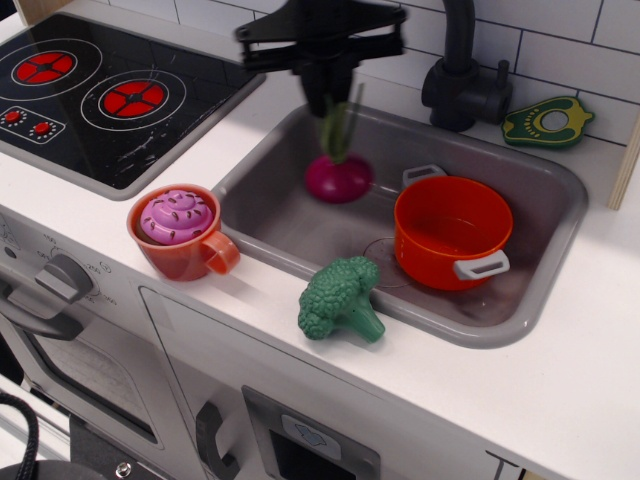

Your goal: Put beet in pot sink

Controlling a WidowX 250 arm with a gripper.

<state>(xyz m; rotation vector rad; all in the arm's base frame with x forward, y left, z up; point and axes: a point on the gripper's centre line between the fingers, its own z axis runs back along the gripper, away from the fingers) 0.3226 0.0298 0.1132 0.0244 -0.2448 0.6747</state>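
The beet [339, 176] hangs by its green stalks in the upper middle of the frame, its magenta bulb lifted off the sink [300, 225] floor and just left of the pot [452, 231]. The gripper [334, 100] reaches down from the top edge and is clamped on the stalks; its dark body is blurred. The orange pot stands in the right half of the basin, its mouth open and unobstructed, one grey handle toward the back wall, the other toward the front rim. Bare grey floor lies between the beet and the sink's left and front walls.

On the white counter at the sink's front rim lies a broccoli [340, 297], its crown overlapping the edge. Left of the basin stands an orange mug [180, 233] with a purple swirl. A black faucet [462, 80] rises behind the back rim, right of the gripper. The stove top [100, 95] fills the upper left.
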